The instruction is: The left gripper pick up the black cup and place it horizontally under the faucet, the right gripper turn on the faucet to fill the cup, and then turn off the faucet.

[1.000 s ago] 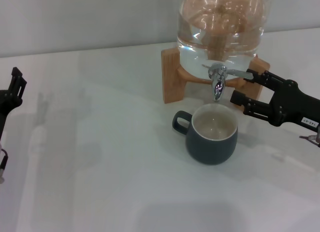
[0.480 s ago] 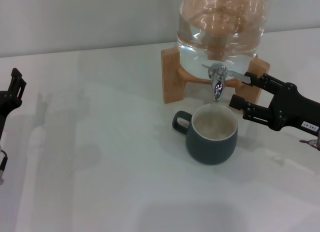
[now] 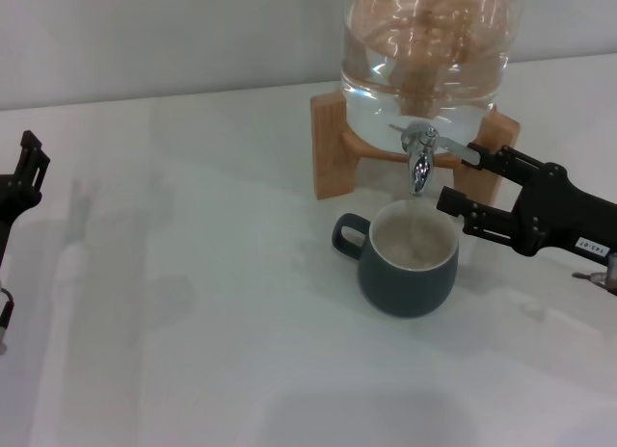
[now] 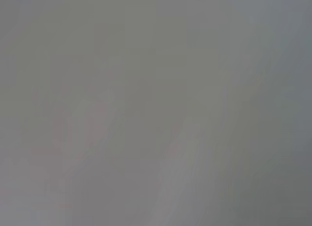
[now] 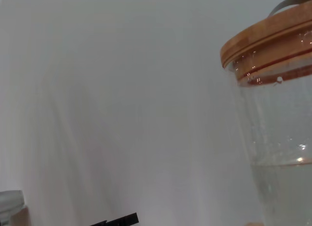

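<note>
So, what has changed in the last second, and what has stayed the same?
The right gripper has moved a little toward the faucet, its open prongs on either side of the lever tip. A thin stream now seems to run from the spout into the black cup, whose inside looks fuller. The cup has not moved under the spout. The left gripper stays parked at the table's left edge.

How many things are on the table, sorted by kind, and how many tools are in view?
Cups: 1, the cup under the faucet.
Dispensers: 1, the glass dispenser on its wooden stand.
Tools: 2, the right tool open around the faucet's lever, the left tool parked at the table's left edge.
Total: 4.
</note>
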Tool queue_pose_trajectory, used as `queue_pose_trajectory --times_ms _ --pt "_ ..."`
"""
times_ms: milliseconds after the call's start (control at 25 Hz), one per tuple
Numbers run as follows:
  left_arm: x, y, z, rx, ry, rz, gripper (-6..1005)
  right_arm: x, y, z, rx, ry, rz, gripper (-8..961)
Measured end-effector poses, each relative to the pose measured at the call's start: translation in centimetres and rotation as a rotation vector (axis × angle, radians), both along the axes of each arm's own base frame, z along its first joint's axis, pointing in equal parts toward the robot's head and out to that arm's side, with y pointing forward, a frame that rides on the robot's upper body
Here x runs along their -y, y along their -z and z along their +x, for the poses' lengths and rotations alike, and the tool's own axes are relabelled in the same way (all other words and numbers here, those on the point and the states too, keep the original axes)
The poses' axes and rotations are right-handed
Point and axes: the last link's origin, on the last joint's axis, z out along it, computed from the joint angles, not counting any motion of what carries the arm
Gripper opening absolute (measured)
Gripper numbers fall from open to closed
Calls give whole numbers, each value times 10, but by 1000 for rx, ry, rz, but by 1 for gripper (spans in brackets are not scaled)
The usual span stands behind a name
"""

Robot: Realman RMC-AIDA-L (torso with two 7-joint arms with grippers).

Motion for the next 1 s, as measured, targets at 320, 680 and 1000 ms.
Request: queue_pose_trajectory --times_ms 320,680,1000 --pt "0 0 0 -2 0 0 740 -1 1 -1 0 0 0 810" --pt "0 0 -1 -2 -1 0 740 0 0 1 -1 5 3 810" --pt "0 1 1 1 3 -3 740 1 0 1 0 3 1 810"
